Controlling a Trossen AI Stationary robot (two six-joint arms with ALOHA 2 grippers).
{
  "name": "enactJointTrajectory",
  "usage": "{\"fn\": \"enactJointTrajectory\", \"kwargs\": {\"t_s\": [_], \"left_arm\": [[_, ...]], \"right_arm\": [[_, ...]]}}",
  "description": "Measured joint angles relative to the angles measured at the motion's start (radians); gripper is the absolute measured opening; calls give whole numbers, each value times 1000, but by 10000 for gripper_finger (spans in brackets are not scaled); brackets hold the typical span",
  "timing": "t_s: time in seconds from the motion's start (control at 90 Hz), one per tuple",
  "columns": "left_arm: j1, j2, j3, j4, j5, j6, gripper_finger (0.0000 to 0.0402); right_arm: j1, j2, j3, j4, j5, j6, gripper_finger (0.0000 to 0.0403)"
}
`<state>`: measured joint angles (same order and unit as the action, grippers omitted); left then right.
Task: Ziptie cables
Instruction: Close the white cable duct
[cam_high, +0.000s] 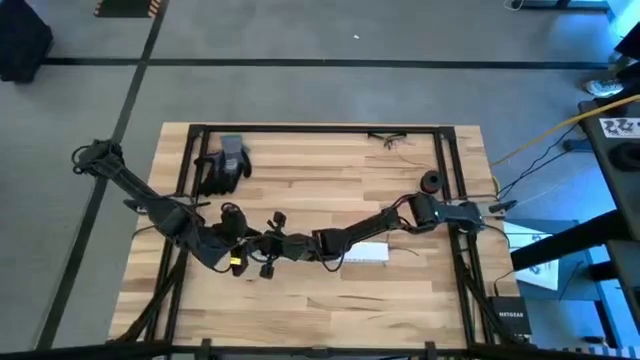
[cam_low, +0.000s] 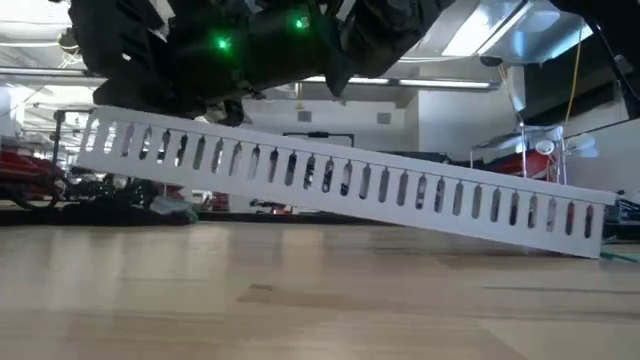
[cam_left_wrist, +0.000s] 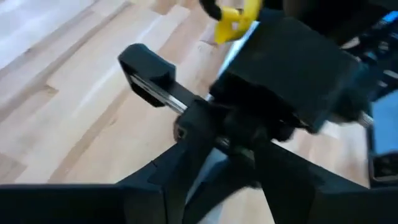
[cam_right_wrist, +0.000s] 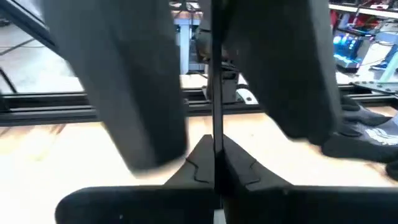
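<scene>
Your right gripper was narrow, its two dark fingers closed on a thin dark strand. In the low view the long flat white slotted strip was tilted: the end under the grippers was lifted and the other end was down near the light wooden table. Your left gripper was just beside the right one, near the middle of the table; whether it was wide or narrow I cannot tell. The thin dark cables lay at the far edge of the table, well apart from both grippers. A pair of black gloves lay near the far left corner.
</scene>
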<state>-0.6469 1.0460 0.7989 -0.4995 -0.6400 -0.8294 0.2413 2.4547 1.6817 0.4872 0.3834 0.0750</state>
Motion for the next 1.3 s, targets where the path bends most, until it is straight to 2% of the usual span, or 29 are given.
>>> {"fn": "enactJointTrajectory", "kwargs": {"t_s": [0.222, 0.311, 0.822, 0.944, 1.1, 1.3], "left_arm": [[10, -41, 8, -111, 248, -89, 167], [7, -41, 9, -175, 303, -126, 167], [73, -137, 59, -264, 360, -38, 167], [94, -150, 67, -301, 365, -98, 166], [96, -107, 7, -384, 436, -132, 166], [96, -23, -66, -387, 454, -129, 166]], "right_arm": [[2, 7, -1, -1, -9, 0, 0], [2, 9, -1, -1, -13, -1, 0], [0, 23, 3, 17, 1, 17, 0], [-2, 23, 3, 21, 0, 10, 1], [-2, 36, -1, 12, 0, 6, 1], [-2, 43, -6, -13, -10, -6, 0]]}}
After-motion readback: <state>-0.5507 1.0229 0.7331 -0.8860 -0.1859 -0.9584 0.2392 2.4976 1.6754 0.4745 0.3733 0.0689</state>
